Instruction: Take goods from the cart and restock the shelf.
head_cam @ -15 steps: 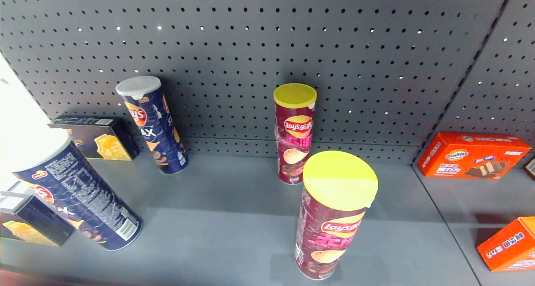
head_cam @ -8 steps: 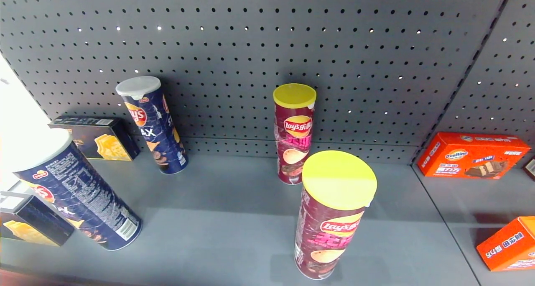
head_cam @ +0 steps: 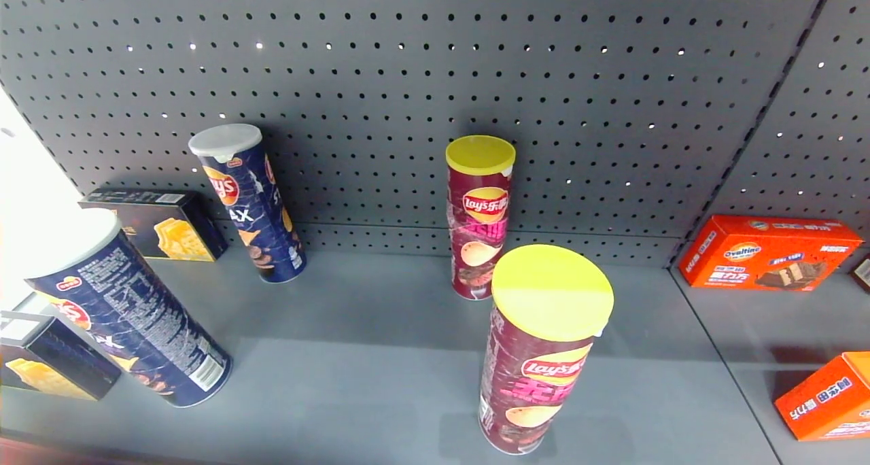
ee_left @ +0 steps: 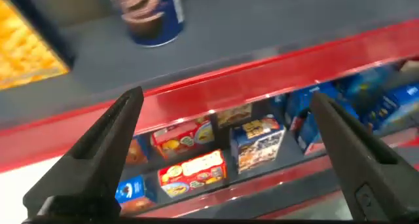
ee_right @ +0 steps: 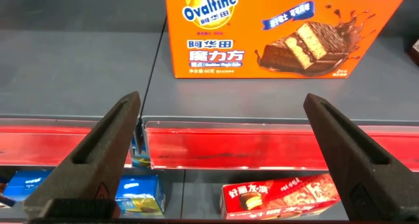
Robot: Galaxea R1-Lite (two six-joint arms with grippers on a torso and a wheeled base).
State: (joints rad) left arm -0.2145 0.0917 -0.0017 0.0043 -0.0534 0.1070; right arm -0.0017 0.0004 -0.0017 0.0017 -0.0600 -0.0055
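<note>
In the head view I see the dark grey metal shelf (head_cam: 380,356) with its perforated grey back panel (head_cam: 544,77). Two maroon chip cans with yellow lids stand upright. The near maroon can (head_cam: 537,370) is toward the front, and the far maroon can (head_cam: 479,220) is behind it at the panel. A dark blue chip can with a clear lid (head_cam: 248,203) stands by the panel on the left, with a black biscuit box (head_cam: 160,224) just beside it. A second dark blue can with a white lid (head_cam: 129,315) is at the front left, next to another black box (head_cam: 47,363). In the bay to the right lie a flat orange wafer box (head_cam: 768,251) and a smaller orange box (head_cam: 826,397). Compared with a second ago, nothing on the shelf has shifted.

In the left wrist view, my left gripper (ee_left: 226,96) is spread wide and holds nothing. It hangs in front of the red shelf edge strip (ee_left: 262,73), with a blue can base (ee_left: 147,14) on the shelf beyond.

In the right wrist view, my right gripper (ee_right: 222,99) is just as wide apart and empty. It faces an orange chocolate-wafer box (ee_right: 281,31) near the shelf front.
</note>
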